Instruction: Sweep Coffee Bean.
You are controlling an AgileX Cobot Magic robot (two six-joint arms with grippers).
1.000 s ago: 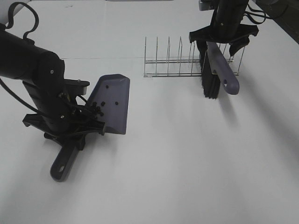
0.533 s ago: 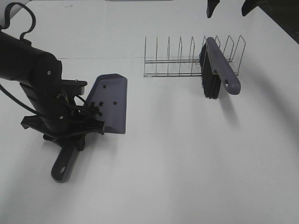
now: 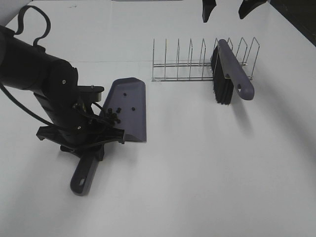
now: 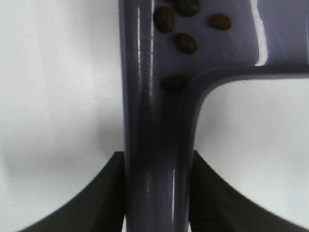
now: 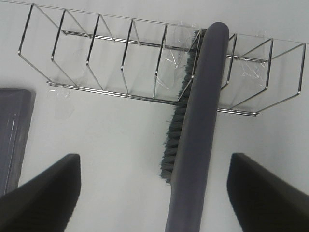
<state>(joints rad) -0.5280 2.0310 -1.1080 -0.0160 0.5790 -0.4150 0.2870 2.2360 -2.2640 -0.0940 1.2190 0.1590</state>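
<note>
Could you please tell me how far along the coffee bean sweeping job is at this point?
Sweeping looks done: the small dark brown coffee beans lie in the purple-grey plastic dustpan, and none show on the white table. The purple-handled black-bristled brush is parked in the wire rack, with the right claw open above it. The left claw grips the dustpan handle; presumably emptying or setting it down remains.

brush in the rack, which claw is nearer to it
Right. The right claw hangs open above the brush, not touching it. The left claw is far across the table, shut on the dustpan handle.
</note>
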